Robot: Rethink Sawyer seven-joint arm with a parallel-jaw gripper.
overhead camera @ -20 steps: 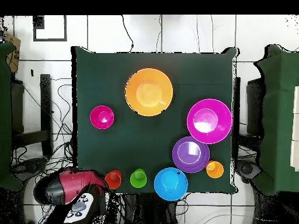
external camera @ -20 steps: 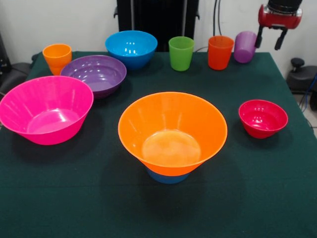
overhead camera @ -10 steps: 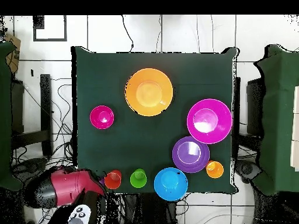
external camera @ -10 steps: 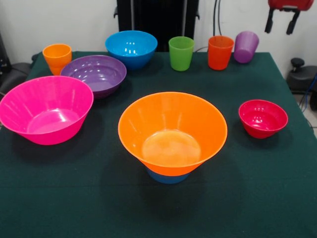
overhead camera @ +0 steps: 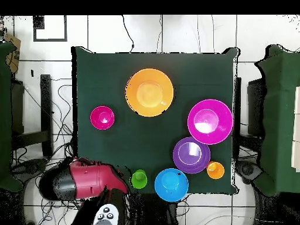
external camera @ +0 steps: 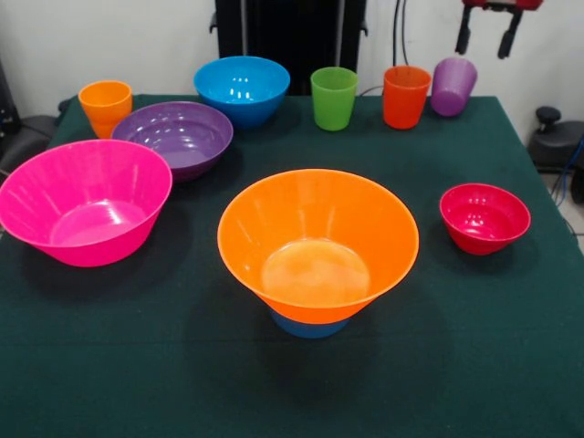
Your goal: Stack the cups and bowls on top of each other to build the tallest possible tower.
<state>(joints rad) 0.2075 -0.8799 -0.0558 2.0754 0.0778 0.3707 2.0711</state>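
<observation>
Open fingers [external camera: 484, 33] above purple cup [external camera: 453, 86] — table's [external camera: 511, 365] far edge.

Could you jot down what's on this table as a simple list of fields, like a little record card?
Tower: large orange bowl sitting on a small light-blue bowl; nothing inside it
Loose bowls: large pink bowl, purple bowl, blue bowl, small red bowl
Cups in the back row: yellow-orange cup, green cup, red-orange cup, purple cup leaning
Gripper: open, empty, above the purple cup
Surface: green table
</observation>
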